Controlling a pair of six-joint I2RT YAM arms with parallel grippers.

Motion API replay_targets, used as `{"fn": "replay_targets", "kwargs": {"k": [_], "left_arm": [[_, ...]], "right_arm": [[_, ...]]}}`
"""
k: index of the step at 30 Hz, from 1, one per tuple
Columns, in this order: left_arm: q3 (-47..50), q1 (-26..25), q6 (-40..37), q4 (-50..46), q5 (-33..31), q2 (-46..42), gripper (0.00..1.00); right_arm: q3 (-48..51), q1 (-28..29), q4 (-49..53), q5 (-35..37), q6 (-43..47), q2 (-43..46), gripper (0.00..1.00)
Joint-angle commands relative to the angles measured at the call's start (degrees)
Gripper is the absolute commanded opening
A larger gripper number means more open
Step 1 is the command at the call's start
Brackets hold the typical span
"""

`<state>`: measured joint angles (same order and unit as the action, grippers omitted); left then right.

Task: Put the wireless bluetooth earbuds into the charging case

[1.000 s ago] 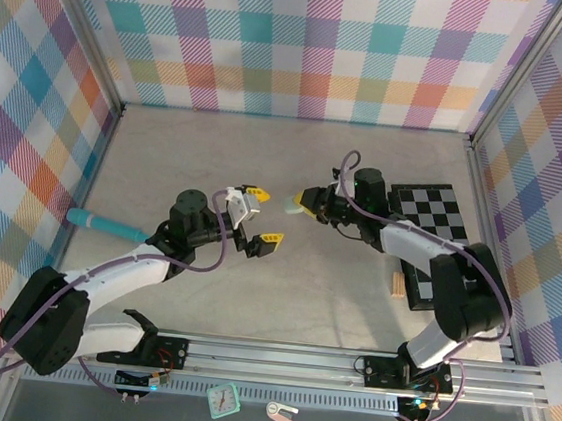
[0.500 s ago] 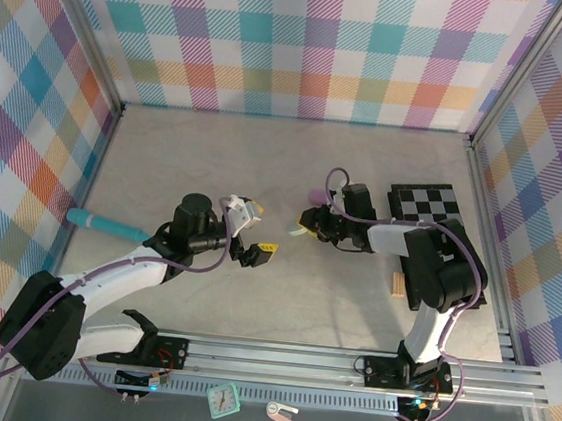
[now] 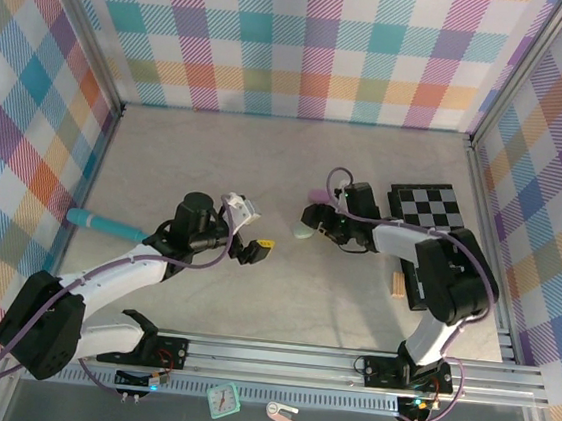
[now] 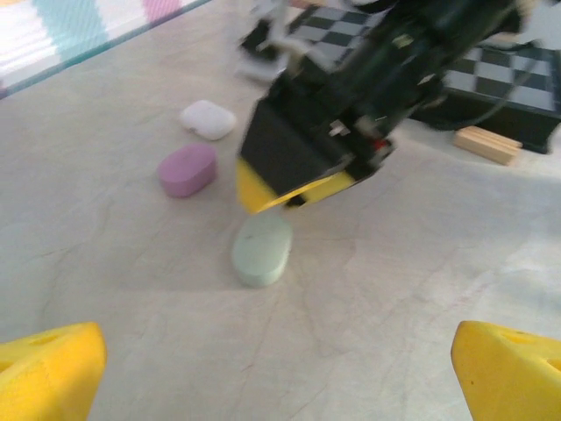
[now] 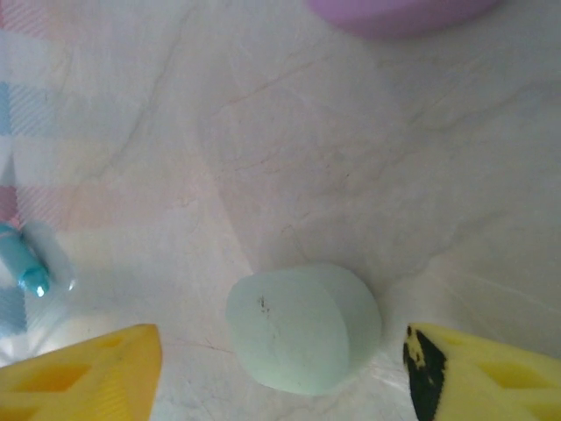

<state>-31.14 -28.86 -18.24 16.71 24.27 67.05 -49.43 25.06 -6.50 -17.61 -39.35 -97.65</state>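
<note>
A pale green charging case (image 5: 302, 326) lies shut on the table. My right gripper (image 5: 285, 373) is open, with a yellow finger on each side of the case and a gap at both. From above, the green case (image 3: 303, 233) sits just under my right gripper (image 3: 307, 223). My left gripper (image 3: 252, 228) is open and empty, a short way left of the case and facing it. In the left wrist view the green case (image 4: 261, 250) lies ahead of the left gripper (image 4: 280, 377). A pink case (image 4: 187, 169) and a white case (image 4: 208, 119) lie beyond. The earbuds are out of view.
A checkered board (image 3: 427, 208) lies at the right under the right arm, with a small wooden block (image 3: 399, 283) at its near edge. A thick teal tube (image 3: 104, 222) rests by the left wall. The pink case (image 3: 316, 195) lies just behind the right gripper.
My right gripper came down to the table with the green case, then opened and let it go. The left gripper drew back slightly and stayed open.
</note>
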Motion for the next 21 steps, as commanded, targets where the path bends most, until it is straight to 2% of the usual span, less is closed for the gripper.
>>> {"fn": "replay_targets", "kwargs": {"k": [1,7,12,17,21], "left_arm": [[0.3,2.1,2.5,3.0,-8.5,-1.7,1.0],[3.7,6.4,4.7,5.9,-24.2,-5.1,1.0],[7.0,11.0,1.4,8.9,-30.7,-3.9,1.0],[13.3,17.5,6.0,20.8,-31.2,0.8,1.0],[14.9,20.7,8.8,27.3,-29.5,6.2,1.0]], "right_arm": [[-2.4,-0.5,6.7,7.0,8.6,5.3,0.81],[-0.7,-1.8,7.5,18.0,23.8,14.8,0.98],[4.3,-7.3,2.6,25.3,31.5,21.0,0.99],[11.6,-12.7,-9.3,28.4,39.2,22.4,0.99],[15.4,-17.1,-17.0,27.6,39.1,19.8,0.99]]}}
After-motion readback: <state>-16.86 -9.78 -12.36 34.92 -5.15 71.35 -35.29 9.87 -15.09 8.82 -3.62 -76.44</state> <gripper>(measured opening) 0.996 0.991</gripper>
